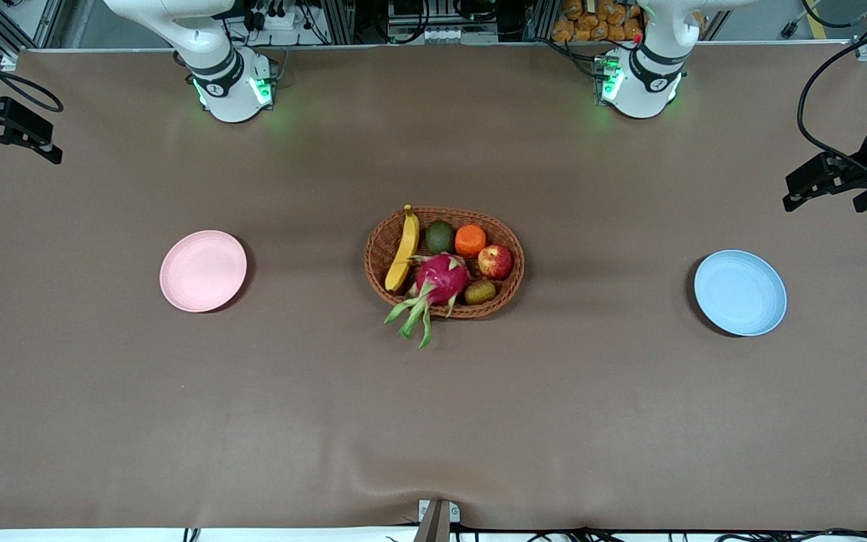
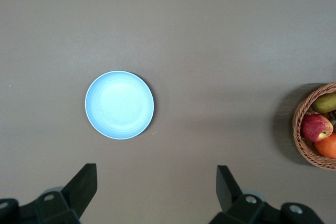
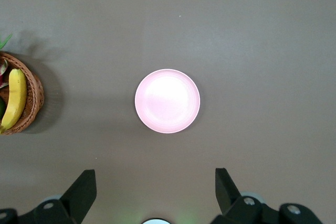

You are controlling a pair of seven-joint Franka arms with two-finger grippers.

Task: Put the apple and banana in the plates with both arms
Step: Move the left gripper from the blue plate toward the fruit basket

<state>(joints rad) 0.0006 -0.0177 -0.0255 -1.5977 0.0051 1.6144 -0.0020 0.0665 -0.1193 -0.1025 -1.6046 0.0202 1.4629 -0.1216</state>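
Fruit sits in the wicker basket [image 1: 444,261] at mid-worktop [image 1: 433,421]: banana [image 1: 403,249] lies along the rim toward the right arm's end, apple [image 1: 495,261] toward the left arm's end, just beside the orange fruit [image 1: 470,240] and kiwi [image 1: 480,291]. An avocado [image 1: 439,237] and a dragon fruit [image 1: 439,280] share the basket. Pink plate [image 1: 203,270] is bare, well apart from the basket toward the right arm's end; blue plate [image 1: 740,292] bare toward the left arm's end. Left end effector [image 2: 156,182] hangs high over the worktop near the blue plate, fingers spread, holding nothing; apple well apart from it. Right end effector [image 3: 156,181] hangs near the pink plate, fingers spread, holding nothing; banana well apart.
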